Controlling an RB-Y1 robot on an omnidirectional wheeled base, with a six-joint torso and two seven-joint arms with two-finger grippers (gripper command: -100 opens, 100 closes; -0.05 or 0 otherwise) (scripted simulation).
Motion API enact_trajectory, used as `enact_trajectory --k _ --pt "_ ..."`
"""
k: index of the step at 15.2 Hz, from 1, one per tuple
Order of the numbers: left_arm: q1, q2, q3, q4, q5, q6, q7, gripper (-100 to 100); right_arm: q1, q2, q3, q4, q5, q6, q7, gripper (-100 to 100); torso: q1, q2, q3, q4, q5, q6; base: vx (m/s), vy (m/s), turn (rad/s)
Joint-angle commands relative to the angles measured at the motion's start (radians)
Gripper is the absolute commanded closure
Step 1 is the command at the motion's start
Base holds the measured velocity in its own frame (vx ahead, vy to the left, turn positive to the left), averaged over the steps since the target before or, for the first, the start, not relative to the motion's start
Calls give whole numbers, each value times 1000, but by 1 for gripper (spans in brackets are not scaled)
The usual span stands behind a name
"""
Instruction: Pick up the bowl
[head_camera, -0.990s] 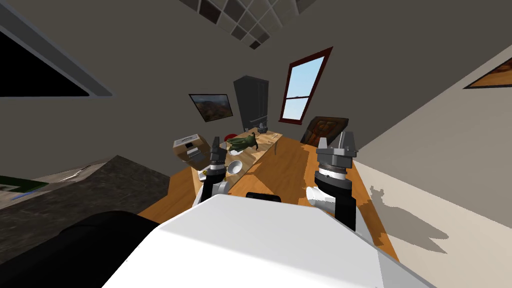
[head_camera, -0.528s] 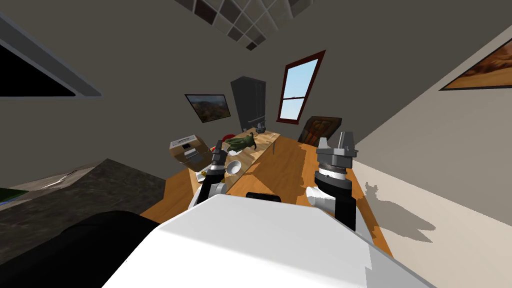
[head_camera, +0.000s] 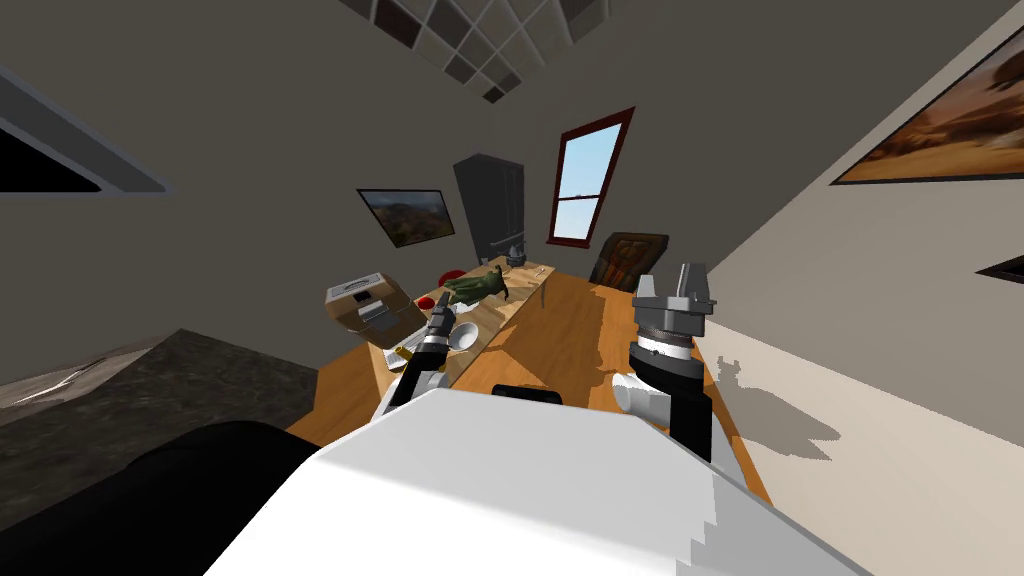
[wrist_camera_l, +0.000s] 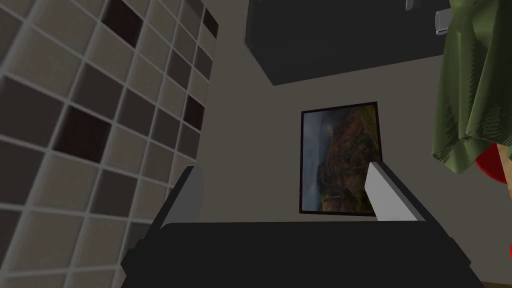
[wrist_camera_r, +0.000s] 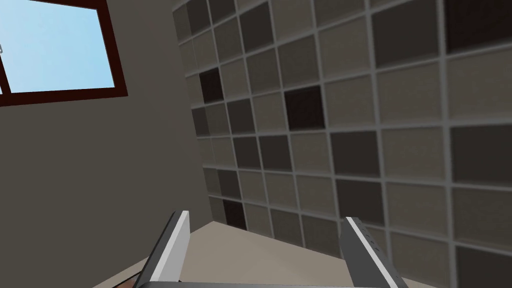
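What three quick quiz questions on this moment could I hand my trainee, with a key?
1. True or false: the left gripper has its fingers shut on the bowl.
2. Which thing lies farther along the table than the bowl? A) a green cloth B) a blue kettle C) a stack of books
3. Fill in: the gripper close beside the bowl is the ___ one.

Key
1. False: in the left wrist view its fingers stand open with nothing between them.
2. A.
3. Left. The right gripper is held up away from the table, fingers open.
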Motion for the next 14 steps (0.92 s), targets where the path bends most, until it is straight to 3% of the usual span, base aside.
enact_trajectory --k 1,5,12,14 --pt "8 8 7 -1 9 33 4 -100 0 0 0 0 0 0 0 0 0 0 0 0 0 0 3 -5 -27" --pt "31 26 30 18 38 129 10 -100 0 0 0 0 0 0 0 0 0 -1 0 0 0 0 9 -6 -72" --pt "55 39 55 37 68 233 16 -100 0 0 0 0 0 0 0 0 0 -1 -1 0 0 0 13 -4 -48" --pt "67 43 69 46 82 285 19 -100 0 0 0 0 0 0 0 0 0 -1 -1 0 0 0 19 -6 -64"
